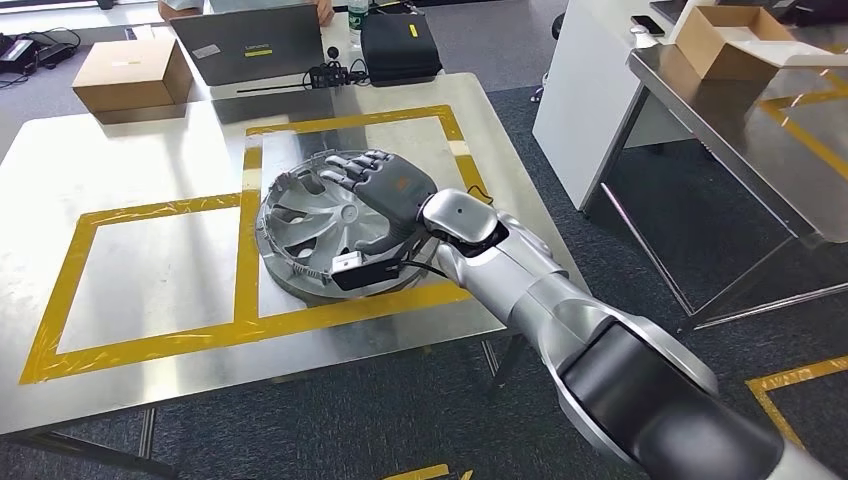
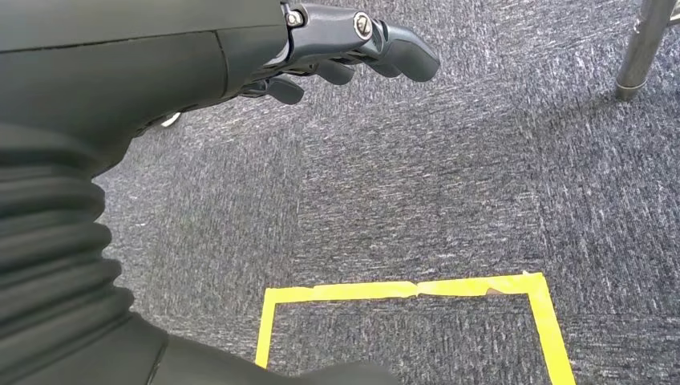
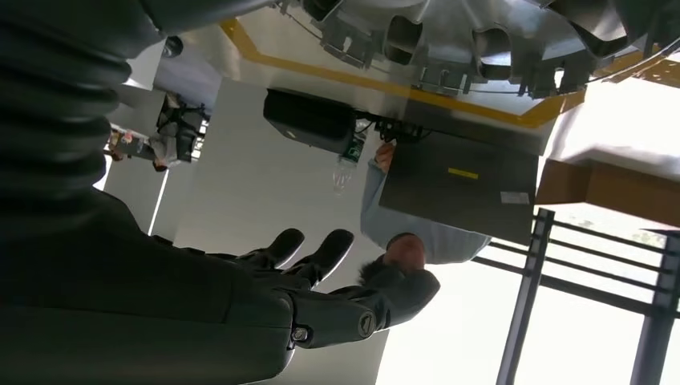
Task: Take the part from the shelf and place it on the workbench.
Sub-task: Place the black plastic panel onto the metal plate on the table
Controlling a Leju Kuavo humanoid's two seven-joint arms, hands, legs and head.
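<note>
One silver wheel cover point(image 1: 325, 232) lies flat on the steel bench point(image 1: 140, 160), inside the right-hand square of yellow tape point(image 1: 245, 250) and touching the tape line at its left edge. The right hand point(image 1: 385, 195) hangs just above the cover, palm turned down, its fingers point(image 1: 350, 170) spread apart and grasping nothing; in the right wrist view the same hand point(image 3: 321, 273) lies flat with the fingers stretched out and the cover's rim point(image 3: 449, 48) close by. The left hand point(image 2: 345, 48) hangs beside the robot over the grey carpet point(image 2: 449, 184), its fingers loosely curled inward and holding nothing, near a yellow tape outline point(image 2: 417, 290) on the floor. At the far edge of the bench stand a cardboard box point(image 1: 130, 75), an open laptop point(image 1: 250, 45) and a black bag point(image 1: 398, 45). A second steel bench point(image 1: 760, 120) to the right carries an open cardboard box point(image 1: 725, 42).
</note>
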